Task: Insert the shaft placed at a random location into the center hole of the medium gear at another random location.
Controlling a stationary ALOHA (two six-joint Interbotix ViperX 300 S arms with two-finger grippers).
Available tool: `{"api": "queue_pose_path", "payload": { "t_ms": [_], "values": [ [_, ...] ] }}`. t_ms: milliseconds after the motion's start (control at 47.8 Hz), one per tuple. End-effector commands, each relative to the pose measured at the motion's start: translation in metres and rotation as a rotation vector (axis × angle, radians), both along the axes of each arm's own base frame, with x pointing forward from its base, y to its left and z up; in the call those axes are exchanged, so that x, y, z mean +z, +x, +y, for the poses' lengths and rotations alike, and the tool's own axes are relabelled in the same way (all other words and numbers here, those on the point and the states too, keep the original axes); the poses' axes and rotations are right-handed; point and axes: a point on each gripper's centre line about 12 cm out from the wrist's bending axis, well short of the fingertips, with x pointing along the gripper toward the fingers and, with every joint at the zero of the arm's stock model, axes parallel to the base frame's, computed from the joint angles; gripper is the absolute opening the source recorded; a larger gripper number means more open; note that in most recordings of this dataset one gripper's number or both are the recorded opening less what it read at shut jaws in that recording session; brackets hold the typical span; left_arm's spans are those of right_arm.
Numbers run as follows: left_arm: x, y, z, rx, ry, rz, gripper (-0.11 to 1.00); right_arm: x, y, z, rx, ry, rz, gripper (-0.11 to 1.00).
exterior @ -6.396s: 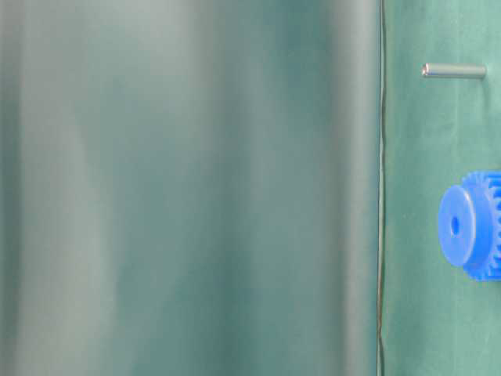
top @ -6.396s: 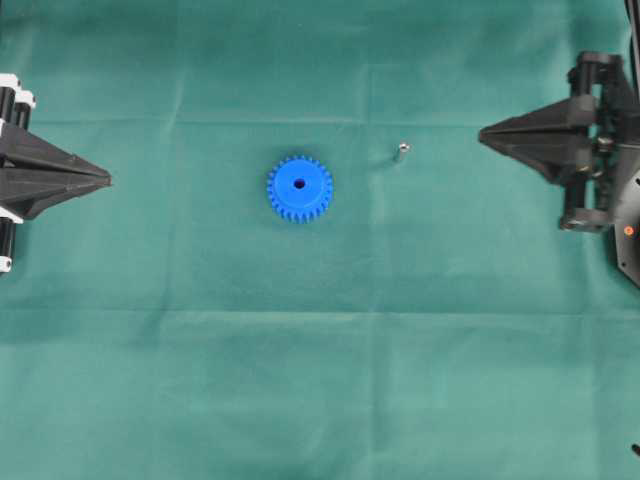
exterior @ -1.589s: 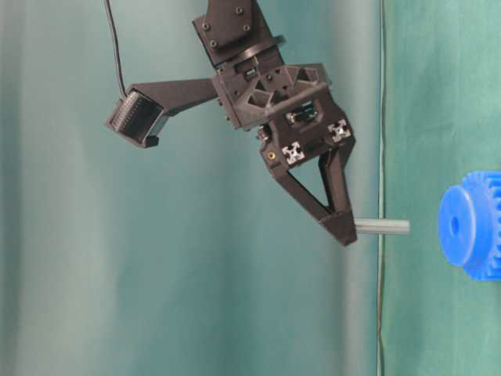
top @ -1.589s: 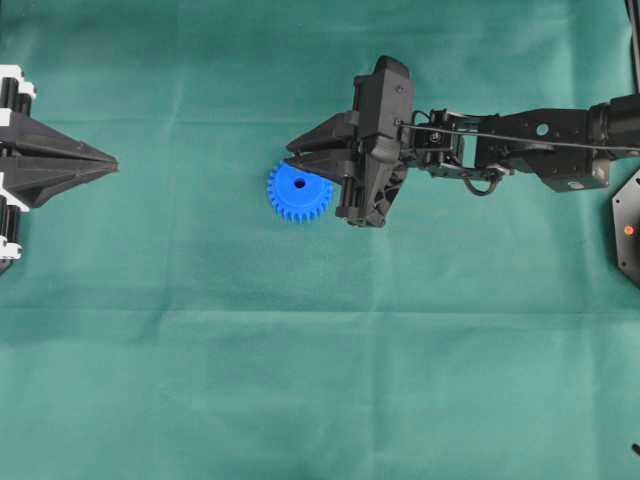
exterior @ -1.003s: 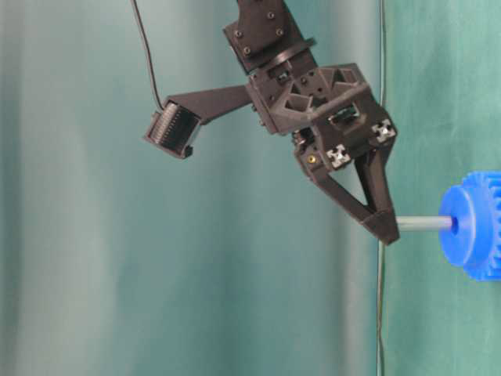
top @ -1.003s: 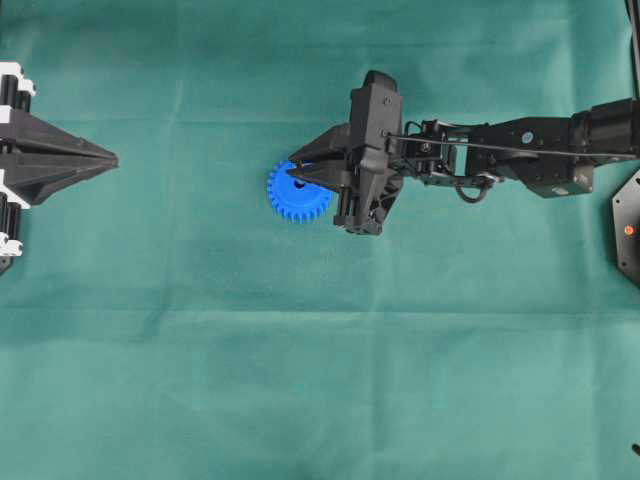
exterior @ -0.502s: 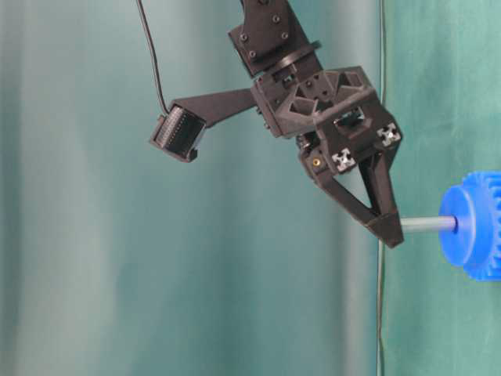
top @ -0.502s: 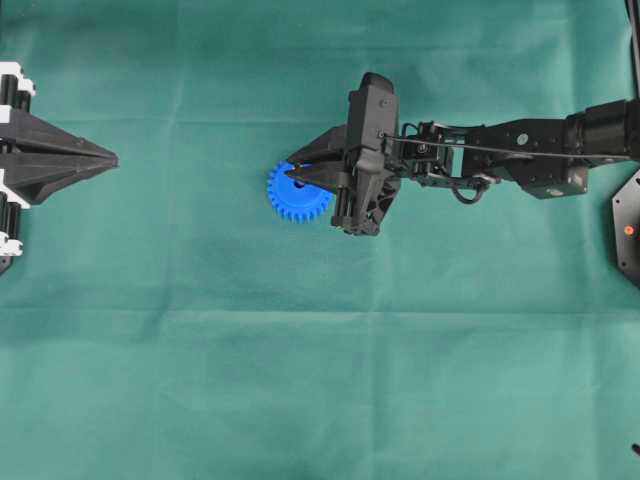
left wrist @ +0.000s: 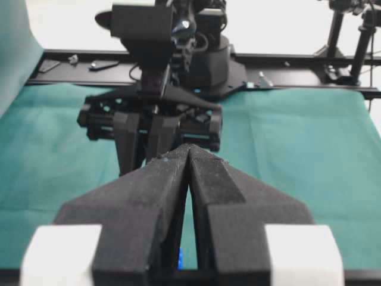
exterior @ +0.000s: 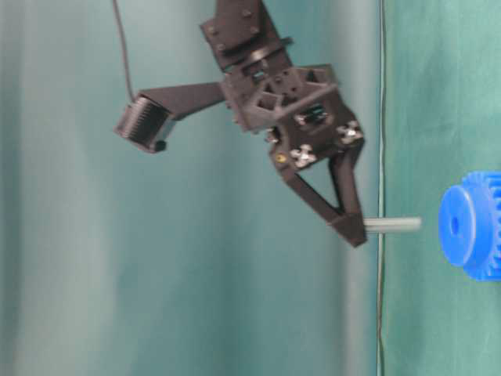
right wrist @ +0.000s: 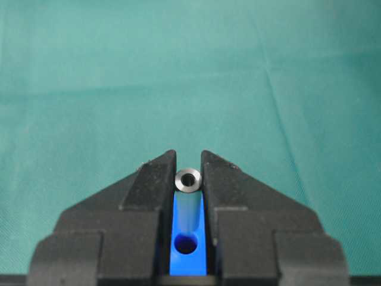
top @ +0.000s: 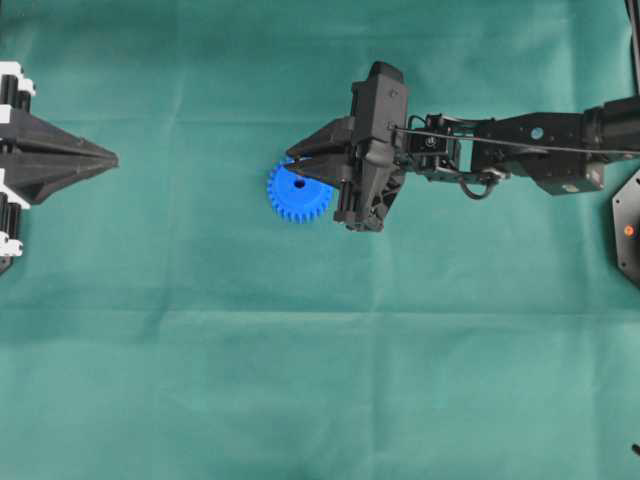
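Observation:
The medium gear (top: 291, 204) lies flat on the green cloth, bright blue, with its center hole (top: 299, 183) showing. My right gripper (top: 291, 164) hovers over its upper right edge, shut on the shaft (exterior: 394, 225), a short silvery pin. In the table-level view the shaft points at the gear (exterior: 468, 227), with a clear gap between its tip and the hub. The right wrist view shows the shaft (right wrist: 189, 179) end-on between the fingertips, the gear (right wrist: 188, 214) and its hole (right wrist: 186, 243) beyond. My left gripper (top: 112, 160) rests shut at the far left, holding nothing.
Green cloth (top: 320, 380) covers the whole table, with a fold line across it. The right arm (top: 520, 150) stretches in from the right edge. A black base plate (top: 628, 230) sits at the right border. In the left wrist view the right gripper body (left wrist: 152, 119) faces my shut left gripper (left wrist: 189, 146).
The shaft's tip was touching the gear's hub half a second ago. Since then the right gripper has drawn back with it, so a gap now separates them. The left arm has not moved.

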Motion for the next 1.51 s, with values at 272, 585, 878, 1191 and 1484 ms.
{"api": "queue_pose_path", "payload": {
  "t_ms": [272,585,878,1191,1484],
  "values": [
    [0.006,0.002,0.001,0.003,0.000,-0.009,0.00,0.020,0.002,0.003,0.007,-0.005,-0.049,0.13],
    [0.005,0.002,0.001,0.003,0.002,-0.008,0.00,0.001,0.007,0.004,0.009,-0.001,-0.015,0.13],
    [0.006,0.002,0.001,0.003,0.002,-0.009,0.00,-0.015,0.010,0.003,0.003,0.001,-0.008,0.13],
    [0.005,0.002,0.001,0.003,0.002,-0.008,0.00,-0.015,0.010,0.002,0.001,-0.001,-0.014,0.13],
    [0.006,0.002,0.000,0.001,0.003,-0.009,0.00,-0.013,0.008,0.000,-0.005,0.000,-0.014,0.13]
  ]
}}
